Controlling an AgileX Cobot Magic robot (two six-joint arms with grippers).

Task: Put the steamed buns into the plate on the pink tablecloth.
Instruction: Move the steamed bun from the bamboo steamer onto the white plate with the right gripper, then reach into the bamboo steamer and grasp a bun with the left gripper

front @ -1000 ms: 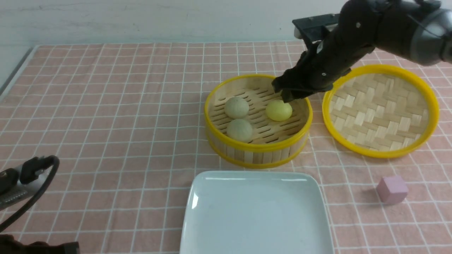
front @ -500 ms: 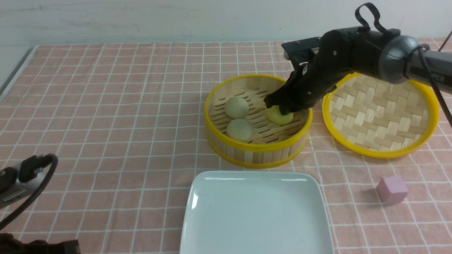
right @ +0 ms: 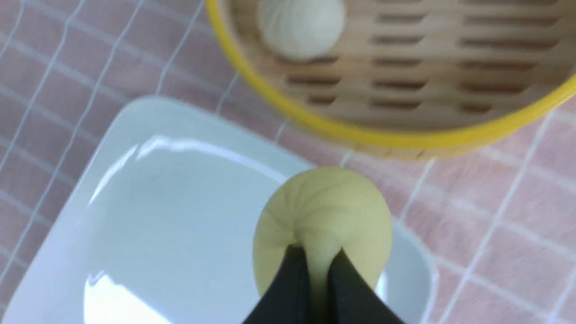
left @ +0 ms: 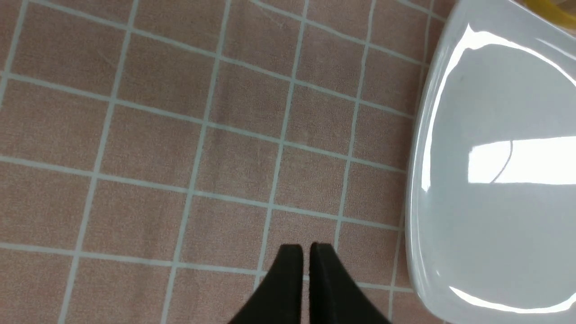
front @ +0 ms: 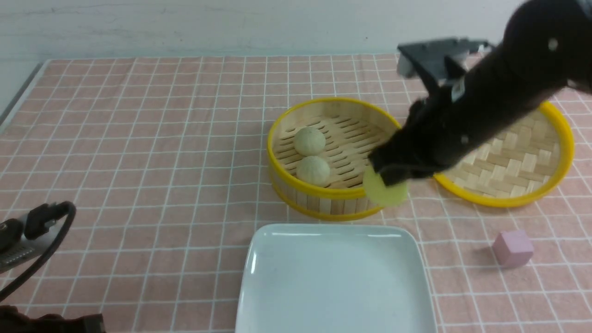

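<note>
My right gripper [front: 386, 179] [right: 318, 254] is shut on the yellow steamed bun [front: 385, 191] [right: 321, 216], pinching its top. It holds the bun in the air over the steamer's near rim, by the far right corner of the white square plate [front: 335, 282] [right: 171, 202]. Two pale beige steamed buns [front: 310, 140] [front: 313, 170] lie in the bamboo steamer basket [front: 334, 196]. The plate rests on the pink tablecloth [front: 138, 138] and has nothing on it. My left gripper [left: 306, 248] hangs over bare cloth beside the plate [left: 495, 189], its fingers nearly together around nothing.
The woven yellow-rimmed lid [front: 522, 157] lies right of the steamer, partly behind my right arm. A small pink cube [front: 513, 249] sits on the cloth right of the plate. My left arm's cable and body [front: 27, 231] show at the near left corner.
My right gripper dropped onto the yellow bun in the steamer, shut on it, then lifted it out toward the plate. The left arm has stayed in place.
</note>
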